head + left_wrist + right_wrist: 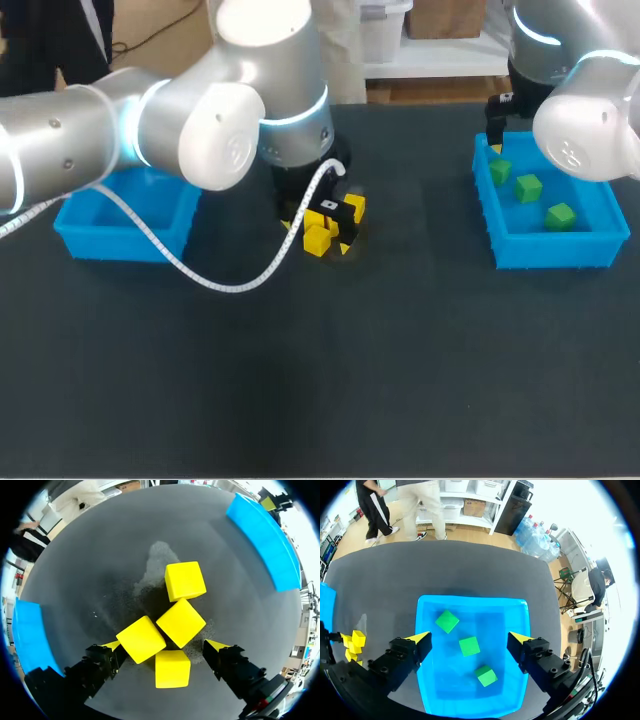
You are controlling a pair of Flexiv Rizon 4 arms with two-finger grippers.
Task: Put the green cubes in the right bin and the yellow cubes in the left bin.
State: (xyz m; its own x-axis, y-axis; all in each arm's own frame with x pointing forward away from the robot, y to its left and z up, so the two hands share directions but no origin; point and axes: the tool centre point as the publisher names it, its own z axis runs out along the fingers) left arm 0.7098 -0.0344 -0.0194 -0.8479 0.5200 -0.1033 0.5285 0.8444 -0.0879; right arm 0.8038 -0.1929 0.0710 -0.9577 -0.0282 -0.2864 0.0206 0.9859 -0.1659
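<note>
Several yellow cubes (pixel 181 622) lie bunched together on the dark table (pixel 300 380), seen in the head view as a yellow cluster (pixel 317 240) at the middle. My left gripper (pixel 164 647) hangs low over them, open, its fingertips (pixel 112 645) straddling the nearest cubes without clamping any. Three green cubes (pixel 469 646) lie in the right blue bin (pixel 470 600), also visible from above (pixel 528 187). My right gripper (pixel 470 639) hovers open above that bin with nothing between its fingers; from above it (pixel 496 145) is at the bin's far left corner.
The left blue bin (pixel 125 215) stands at the left of the table, partly covered by my left arm; its wall (pixel 30 635) shows beside the left gripper. A white cable (pixel 200 275) loops from that arm over the table. The right bin's wall (pixel 265 535) lies ahead.
</note>
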